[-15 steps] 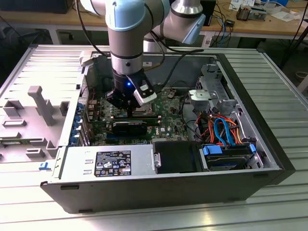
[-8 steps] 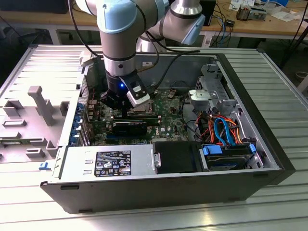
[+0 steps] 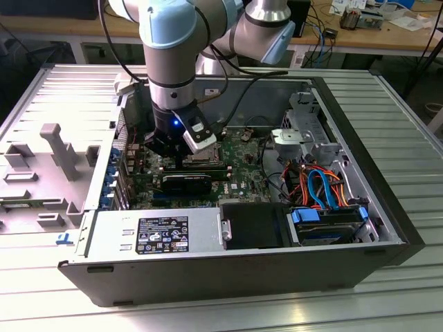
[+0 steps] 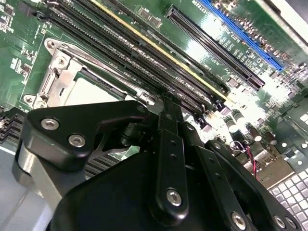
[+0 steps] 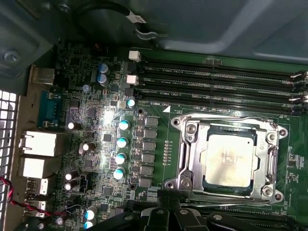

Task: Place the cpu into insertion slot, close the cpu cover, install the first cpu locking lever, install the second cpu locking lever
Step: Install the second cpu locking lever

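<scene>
**Chip seated in socket, gripper low over the motherboard**

Cpu (image 5: 229, 159) lies flat inside the insertion slot (image 5: 208, 185) in the first wrist view, its dull silver top facing up and framed by the cpu cover (image 5: 192, 159), whose thin metal plate lies down around the chip. The socket sits on the green motherboard (image 5: 96, 144), just beside the long black memory slots (image 5: 216, 82) that run along one edge of it. In the second wrist view the same chip shows as a pale patch (image 4: 89, 91) inside its metal frame, partly hidden behind the black gripper (image 4: 168, 103). Its fingers come together at a narrow tip beside the socket, closed with nothing between them. In the exterior view the arm (image 3: 169, 55) reaches down into the open computer case (image 3: 387, 207), left of the case's middle.
</scene>
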Robot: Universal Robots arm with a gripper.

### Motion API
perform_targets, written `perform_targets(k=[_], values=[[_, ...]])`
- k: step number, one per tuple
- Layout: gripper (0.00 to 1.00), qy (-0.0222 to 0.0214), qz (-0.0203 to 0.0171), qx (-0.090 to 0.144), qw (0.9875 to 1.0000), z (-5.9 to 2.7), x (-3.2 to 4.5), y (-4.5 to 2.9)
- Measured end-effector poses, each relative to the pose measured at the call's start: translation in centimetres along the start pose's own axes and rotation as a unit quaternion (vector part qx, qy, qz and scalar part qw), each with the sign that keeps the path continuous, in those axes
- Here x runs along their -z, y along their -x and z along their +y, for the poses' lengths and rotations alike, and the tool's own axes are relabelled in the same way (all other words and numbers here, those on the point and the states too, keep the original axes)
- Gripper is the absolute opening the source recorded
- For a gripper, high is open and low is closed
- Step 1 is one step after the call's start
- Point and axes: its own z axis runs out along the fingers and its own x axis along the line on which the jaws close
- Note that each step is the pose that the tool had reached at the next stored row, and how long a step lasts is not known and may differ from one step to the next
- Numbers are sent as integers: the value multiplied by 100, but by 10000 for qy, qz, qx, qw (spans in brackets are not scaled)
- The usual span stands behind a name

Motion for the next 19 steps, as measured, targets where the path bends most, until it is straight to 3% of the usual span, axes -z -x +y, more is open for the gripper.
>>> perform_targets(k=[3, 9, 12, 14, 19], values=[[11, 12, -1, 23, 10000, 0, 2, 1], [11, 12, -1, 24, 10000, 1, 98, 4], [11, 21, 35, 23, 10000, -9, 110, 90], [11, 68, 64, 23, 10000, -27, 110, 135], [11, 204, 52, 23, 9998, -184, 113, 120]])
